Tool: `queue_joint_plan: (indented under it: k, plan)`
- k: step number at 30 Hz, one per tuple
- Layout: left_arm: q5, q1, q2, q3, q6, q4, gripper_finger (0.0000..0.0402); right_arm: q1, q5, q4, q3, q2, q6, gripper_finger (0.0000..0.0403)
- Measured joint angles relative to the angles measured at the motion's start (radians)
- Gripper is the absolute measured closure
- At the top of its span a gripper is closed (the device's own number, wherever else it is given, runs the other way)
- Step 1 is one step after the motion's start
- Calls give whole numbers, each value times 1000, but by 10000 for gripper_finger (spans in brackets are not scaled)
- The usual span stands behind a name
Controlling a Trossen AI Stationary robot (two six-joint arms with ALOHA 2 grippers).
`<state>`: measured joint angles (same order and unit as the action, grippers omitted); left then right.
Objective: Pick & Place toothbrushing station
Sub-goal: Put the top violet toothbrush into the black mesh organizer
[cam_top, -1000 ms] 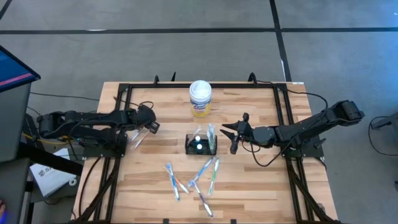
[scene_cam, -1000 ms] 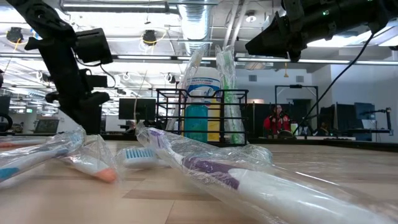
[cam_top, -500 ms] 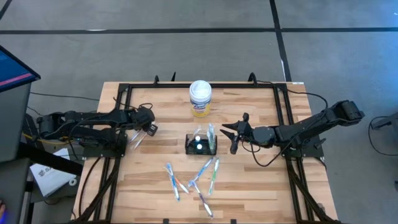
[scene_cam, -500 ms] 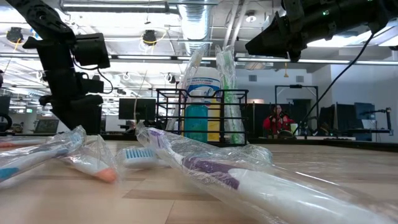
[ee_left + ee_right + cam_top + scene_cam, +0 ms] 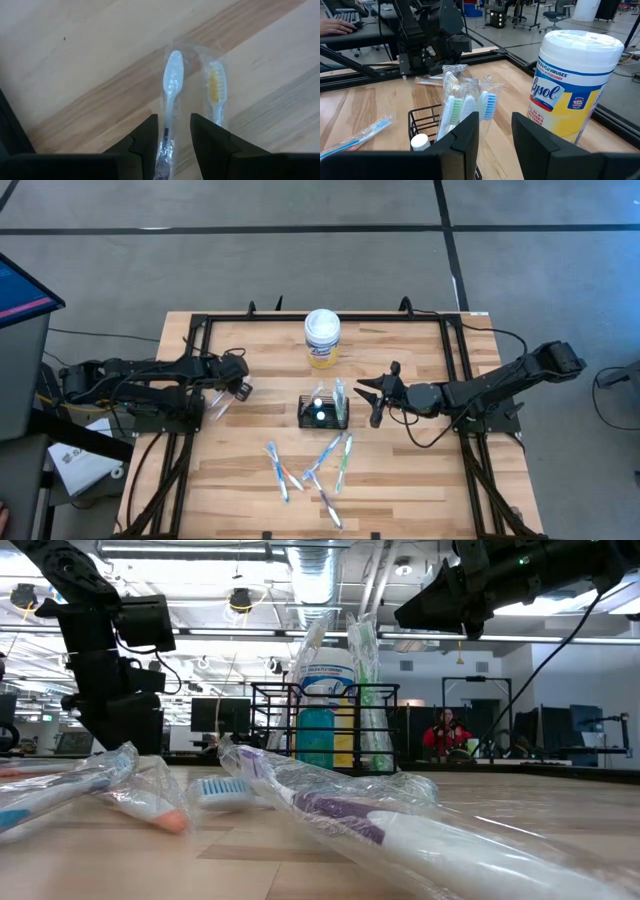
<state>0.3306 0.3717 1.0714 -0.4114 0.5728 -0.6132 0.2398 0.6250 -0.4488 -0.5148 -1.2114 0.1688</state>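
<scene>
The toothbrushing station, a small black wire-mesh holder [image 5: 323, 412], stands on its base mid-table with several wrapped toothbrushes upright in it; it also shows in the right wrist view [image 5: 427, 127]. My left gripper [image 5: 238, 387] is open at the table's left, pointing down. Its fingers stand on either side of a wrapped white-headed toothbrush [image 5: 172, 80] that lies flat on the wood, with a yellow-bristled one [image 5: 216, 87] beside it. I cannot tell whether they touch it. My right gripper [image 5: 371, 402] is open and empty, just right of the holder.
A white Lysol canister with a yellow label [image 5: 322, 338] stands behind the holder. Several wrapped toothbrushes [image 5: 312, 465] lie loose on the table's near middle. A black frame [image 5: 205, 330] runs along the table's edges. People sit in the room beyond [image 5: 445, 735].
My left gripper has tipped to point more steeply down and has gone down a little over the wrapped toothbrushes at the table's left.
</scene>
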Motion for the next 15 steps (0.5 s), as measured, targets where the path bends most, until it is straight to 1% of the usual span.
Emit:
queue_joint_plan:
  k: [5, 9, 12, 15]
  plan:
    - [-3, 0, 6, 0, 0, -1, 302, 0, 0, 0, 0, 0, 0, 296]
    - [-5, 0, 6, 0, 0, -10, 322, 0, 0, 0, 0, 0, 0, 296]
    - [-5, 0, 6, 0, 0, -13, 349, 0, 0, 0, 0, 0, 0, 296]
    - [-5, 0, 6, 0, 1, -13, 387, 0, 0, 0, 0, 0, 0, 296]
